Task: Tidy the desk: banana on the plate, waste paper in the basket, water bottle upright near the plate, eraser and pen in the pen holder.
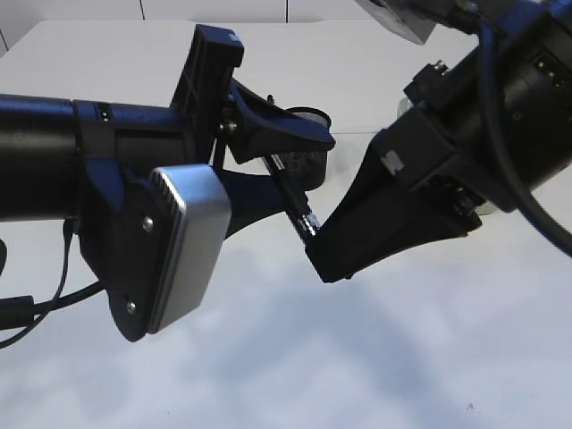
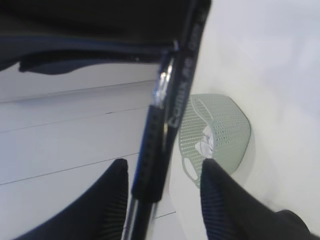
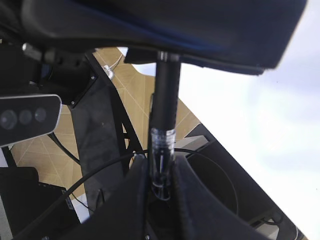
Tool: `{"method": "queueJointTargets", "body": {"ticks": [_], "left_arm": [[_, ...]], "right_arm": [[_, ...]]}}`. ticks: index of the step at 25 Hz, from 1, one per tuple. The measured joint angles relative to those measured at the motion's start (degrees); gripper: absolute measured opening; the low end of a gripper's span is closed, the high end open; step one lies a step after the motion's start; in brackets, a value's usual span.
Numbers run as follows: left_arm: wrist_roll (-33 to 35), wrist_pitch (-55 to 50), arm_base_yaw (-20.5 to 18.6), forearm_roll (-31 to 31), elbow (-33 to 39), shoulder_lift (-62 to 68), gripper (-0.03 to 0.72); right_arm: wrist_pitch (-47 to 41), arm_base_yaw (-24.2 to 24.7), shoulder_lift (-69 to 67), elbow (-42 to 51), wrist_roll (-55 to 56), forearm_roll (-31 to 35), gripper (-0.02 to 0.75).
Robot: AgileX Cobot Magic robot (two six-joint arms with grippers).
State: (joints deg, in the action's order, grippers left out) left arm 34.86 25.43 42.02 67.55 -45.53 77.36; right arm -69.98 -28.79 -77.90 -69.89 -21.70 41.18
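A black pen [image 1: 290, 192] hangs in the air above the white desk [image 1: 357, 357], bridging my two grippers. My right gripper [image 1: 315, 243] is shut on its clear lower end, and the right wrist view shows the pen [image 3: 165, 110] clamped between the jaws of the right gripper [image 3: 162, 170]. My left gripper [image 1: 313, 165] straddles the upper part. In the left wrist view the pen [image 2: 160, 135] runs between the spread fingers of the left gripper [image 2: 164, 166], with a gap on the right side. The black mesh pen holder [image 1: 315, 115] stands just behind. Banana, plate, water bottle and eraser are out of view.
The sage-green basket [image 2: 222, 127] lies on the desk beyond the left gripper, with a white crumpled scrap [image 2: 206, 142] inside. Both arms crowd the middle of the exterior view. Past the desk edge, the right wrist view shows a wooden floor [image 3: 120, 75] and black stands.
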Motion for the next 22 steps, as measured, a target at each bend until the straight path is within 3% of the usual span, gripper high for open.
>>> {"method": "queueJointTargets", "body": {"ticks": [9,18,22], "left_arm": [[0.0,-3.71,0.09,0.0,-0.05,0.0,0.178],[0.0,-3.83,0.09,0.0,-0.05,0.0,0.113],[0.0,-3.83,0.09,0.0,-0.05,0.0,0.125]], "right_arm": [[0.0,0.0,0.0,0.0,-0.25,0.14,0.06],[-0.09,0.0,0.0,0.0,-0.25,0.39,0.045],[-0.09,0.0,0.0,0.0,-0.25,0.39,0.044]]}}
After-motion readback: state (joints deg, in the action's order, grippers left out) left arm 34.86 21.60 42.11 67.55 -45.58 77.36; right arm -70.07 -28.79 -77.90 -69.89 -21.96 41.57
